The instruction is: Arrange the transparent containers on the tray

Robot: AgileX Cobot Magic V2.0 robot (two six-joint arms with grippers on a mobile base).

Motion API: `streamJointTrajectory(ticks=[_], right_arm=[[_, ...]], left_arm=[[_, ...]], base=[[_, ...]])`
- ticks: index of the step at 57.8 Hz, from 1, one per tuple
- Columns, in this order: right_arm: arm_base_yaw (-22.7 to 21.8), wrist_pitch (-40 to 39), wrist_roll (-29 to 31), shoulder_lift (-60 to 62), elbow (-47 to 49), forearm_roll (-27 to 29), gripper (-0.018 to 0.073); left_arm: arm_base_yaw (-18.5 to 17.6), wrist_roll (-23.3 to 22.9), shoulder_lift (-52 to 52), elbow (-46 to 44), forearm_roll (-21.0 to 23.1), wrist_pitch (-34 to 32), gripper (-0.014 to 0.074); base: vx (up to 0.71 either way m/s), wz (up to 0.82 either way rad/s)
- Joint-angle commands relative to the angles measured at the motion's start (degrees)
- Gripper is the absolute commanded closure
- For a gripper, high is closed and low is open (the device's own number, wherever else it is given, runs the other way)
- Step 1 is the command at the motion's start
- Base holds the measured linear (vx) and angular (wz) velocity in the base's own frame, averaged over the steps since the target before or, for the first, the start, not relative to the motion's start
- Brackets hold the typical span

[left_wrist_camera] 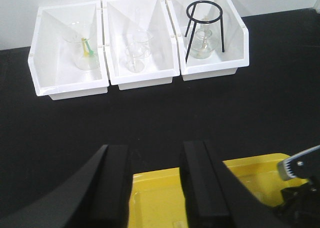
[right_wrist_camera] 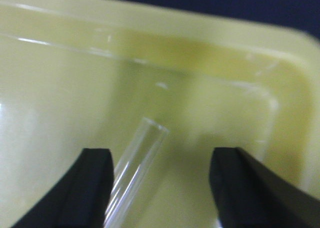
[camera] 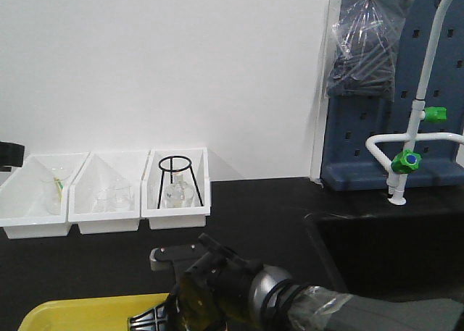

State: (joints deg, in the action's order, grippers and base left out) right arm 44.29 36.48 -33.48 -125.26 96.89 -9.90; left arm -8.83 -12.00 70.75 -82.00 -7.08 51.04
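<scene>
The yellow tray lies at the front of the black bench, also in the left wrist view and filling the right wrist view. A clear test tube lies on the tray floor, slanting next to the left finger of my right gripper, whose jaws stand wide apart around it without gripping. My right gripper hovers low over the tray's right end. My left gripper is open above the tray's far rim, holding nothing.
Three white bins stand in a row at the back left, holding beakers, a flask and a black wire tripod. A sink with a white tap is at the right.
</scene>
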Motion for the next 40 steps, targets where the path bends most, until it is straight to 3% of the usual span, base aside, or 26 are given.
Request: streamJointTrajectory(ticks=[1, 10, 19, 29, 40], right_arm=[[-0.34, -0.97, 0.76, 9.35, 1.84, -5.75, 0.0254], [-0.34, 1.00, 2.18, 18.64, 1.74, -12.59, 0.0575], [-0.34, 2.93, 6.62, 28.19, 1.43, -15.54, 0.0573], [-0.34, -1.25, 9.18, 38.73, -5.28, -15.83, 0.0572], [-0.34, -17.26, 9.59, 52.99, -25.13, -16.14, 0.0571]], left_arm=[[-0.35, 0.52, -1.52, -1.58, -0.33, -3.85, 0.0235], [-0.35, 4.42, -2.78, -1.58, 0.34, -3.62, 0.0371], [-0.35, 5.93, -6.20, -0.51, 0.13, -4.13, 0.0606], [-0.35, 5.82, -13.64, 8.33, 1.03, -10.39, 0.0606], [-0.35, 6.47, -27.14, 27.38, 1.65, -19.85, 0.0606]], base=[[0.00, 0.00], [0.00, 0.00], [0.00, 0.00], [0.00, 0.00], [0.00, 0.00]])
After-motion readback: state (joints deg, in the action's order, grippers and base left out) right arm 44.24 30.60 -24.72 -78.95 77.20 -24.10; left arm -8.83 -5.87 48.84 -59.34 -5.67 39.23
